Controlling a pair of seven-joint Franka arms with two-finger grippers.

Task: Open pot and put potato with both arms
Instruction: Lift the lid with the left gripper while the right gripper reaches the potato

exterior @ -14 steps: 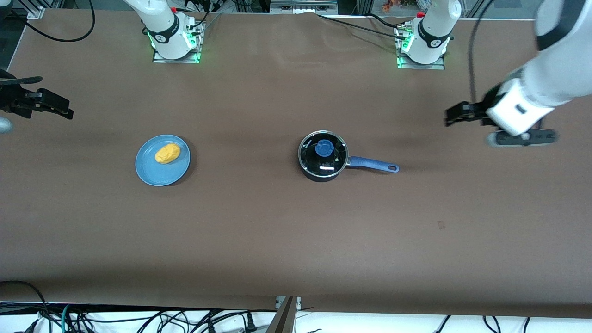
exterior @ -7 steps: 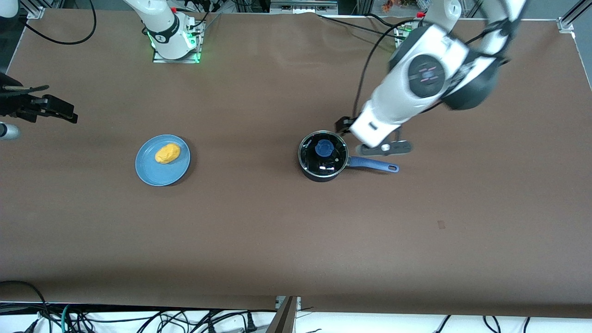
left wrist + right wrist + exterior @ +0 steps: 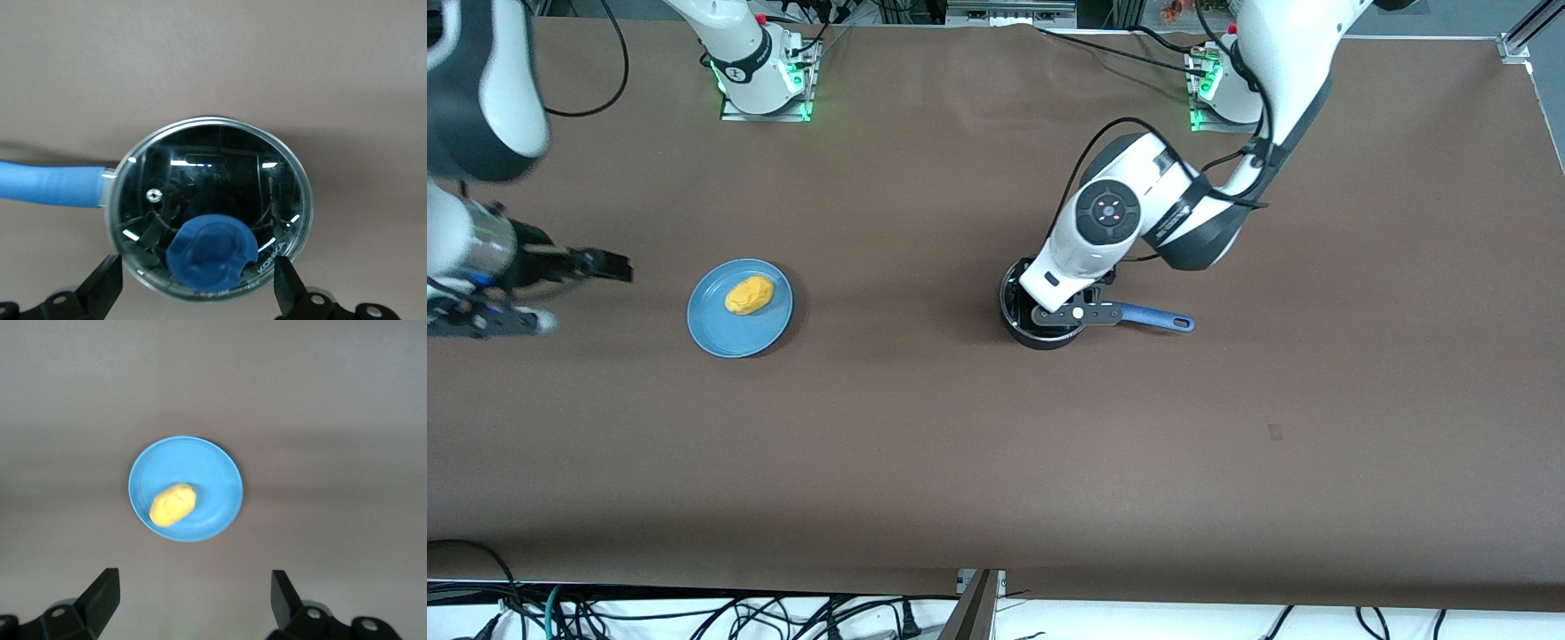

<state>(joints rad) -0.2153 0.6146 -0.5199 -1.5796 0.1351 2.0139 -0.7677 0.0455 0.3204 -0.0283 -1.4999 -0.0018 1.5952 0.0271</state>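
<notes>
The left pincer point(image 3: 193, 293) hangs wide over the lidded pot point(image 3: 210, 207) mid-surface, whose glass lid point(image 3: 220, 180) bears small unreadable lettering. The right pincer point(image 3: 193, 603), also wide, hovers near the plate point(image 3: 213, 487) holding the potato point(image 3: 173, 505).

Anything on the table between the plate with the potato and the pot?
Nothing: in the front view only bare brown table lies between the plate, which holds the potato, and the pot.
</notes>
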